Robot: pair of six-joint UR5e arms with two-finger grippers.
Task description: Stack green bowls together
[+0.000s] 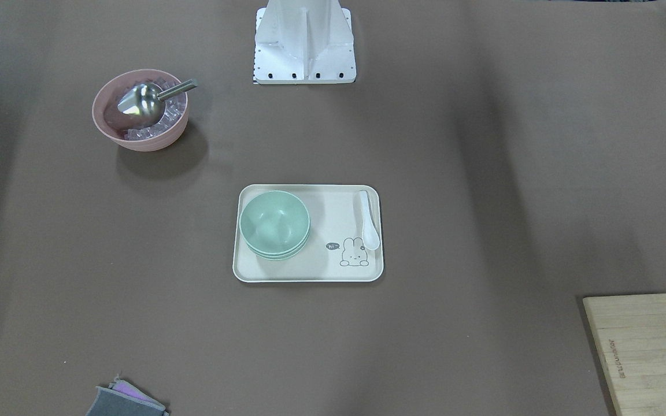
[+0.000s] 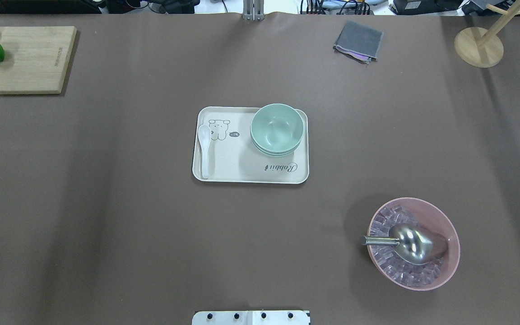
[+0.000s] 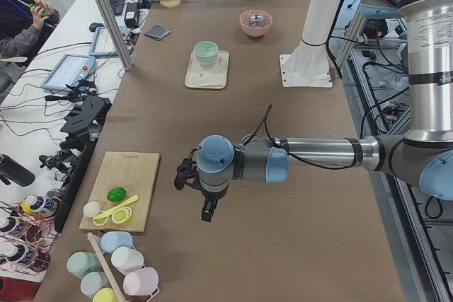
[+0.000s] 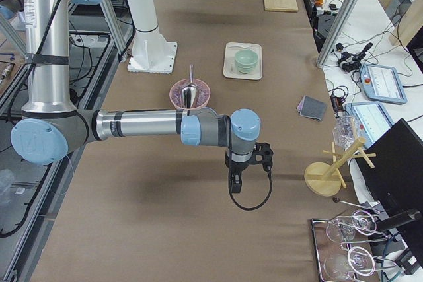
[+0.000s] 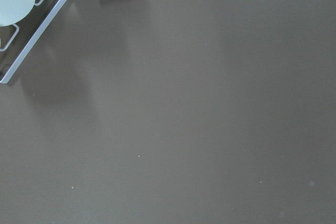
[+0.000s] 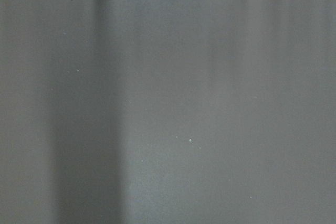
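Note:
The green bowls [image 1: 274,222] sit nested in one stack on the cream rabbit tray [image 1: 310,276], at the tray's far right corner in the overhead view [image 2: 277,128]. They also show in the side views [image 3: 206,51] [image 4: 246,59]. My left gripper [image 3: 207,210] hangs over bare table near the cutting board, far from the tray. My right gripper [image 4: 236,183] hangs over bare table near the wooden mug tree, also far from the tray. Both show only in the side views, so I cannot tell whether they are open or shut.
A white spoon [image 2: 204,144] lies on the tray's left side. A pink bowl [image 2: 413,243] with ice cubes and a metal scoop stands near right. A cutting board [image 2: 20,58] with fruit is far left, a grey cloth [image 2: 358,40] and mug tree [image 2: 479,45] far right.

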